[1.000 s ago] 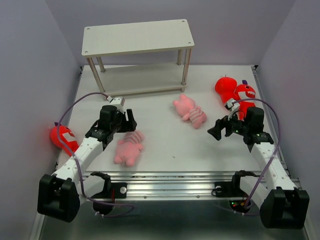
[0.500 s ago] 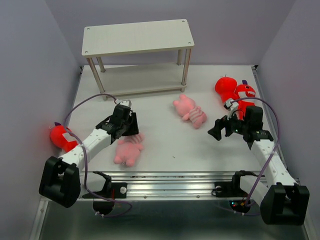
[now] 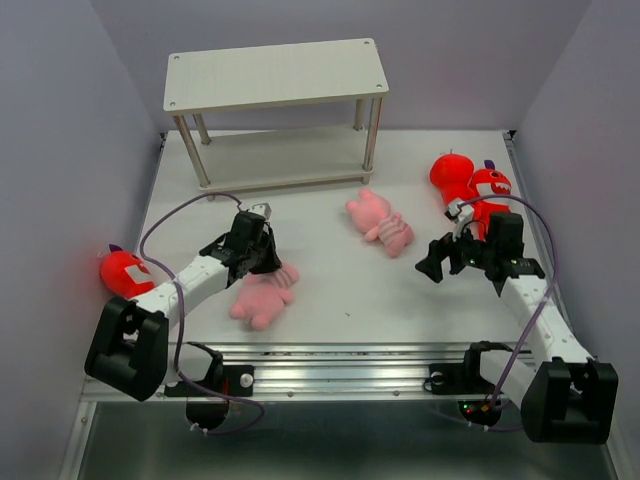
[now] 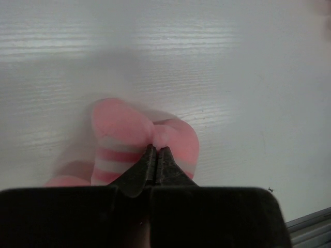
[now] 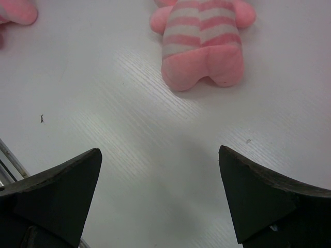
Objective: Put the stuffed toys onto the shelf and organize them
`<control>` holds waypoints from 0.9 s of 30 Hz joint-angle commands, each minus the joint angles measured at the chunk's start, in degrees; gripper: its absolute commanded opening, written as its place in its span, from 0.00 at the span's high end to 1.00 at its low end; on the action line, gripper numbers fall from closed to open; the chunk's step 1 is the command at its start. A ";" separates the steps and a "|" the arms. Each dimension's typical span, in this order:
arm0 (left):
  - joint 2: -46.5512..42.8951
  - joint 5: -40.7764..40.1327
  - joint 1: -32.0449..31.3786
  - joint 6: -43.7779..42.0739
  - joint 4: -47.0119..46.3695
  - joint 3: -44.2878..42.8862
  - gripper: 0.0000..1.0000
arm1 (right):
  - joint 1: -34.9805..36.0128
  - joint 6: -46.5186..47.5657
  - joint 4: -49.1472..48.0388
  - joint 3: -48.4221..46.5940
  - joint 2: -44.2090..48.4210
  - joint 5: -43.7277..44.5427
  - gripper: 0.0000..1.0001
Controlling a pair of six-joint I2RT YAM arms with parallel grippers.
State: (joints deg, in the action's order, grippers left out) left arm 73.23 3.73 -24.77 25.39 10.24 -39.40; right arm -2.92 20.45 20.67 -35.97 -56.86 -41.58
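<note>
A pink striped pig (image 3: 262, 297) lies at the table's front left. My left gripper (image 3: 268, 262) is shut at the pig's upper end; in the left wrist view the closed tips (image 4: 156, 150) pinch a fold of its plush (image 4: 119, 129). A second pink pig (image 3: 381, 222) lies mid-table, also seen in the right wrist view (image 5: 201, 41). My right gripper (image 3: 432, 265) hovers open to its right with bare table between the fingers (image 5: 160, 170). Red sharks (image 3: 478, 188) lie together at the right, behind the right arm. Another red shark (image 3: 124, 272) lies by the left wall. The shelf (image 3: 275, 75) stands at the back with both boards bare.
The grey side walls close in on the left and right. A metal rail (image 3: 330, 352) runs along the near edge between the arm bases. The left arm's purple cable (image 3: 160, 222) loops over the table's left side.
My left gripper has moved right over the near pig and closed on its plush, and the pig has shifted slightly. The right arm has barely moved.
</note>
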 commanded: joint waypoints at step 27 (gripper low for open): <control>-3.10 -6.97 -31.73 12.05 -40.21 -0.77 1.00 | 21.11 -2.00 31.89 -39.54 -29.54 -16.52 0.00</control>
State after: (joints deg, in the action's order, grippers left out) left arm 69.73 1.63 -54.72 37.63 -24.97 -36.64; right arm 16.86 18.22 45.95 -73.67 -85.86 -59.31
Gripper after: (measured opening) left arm 0.037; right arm 0.998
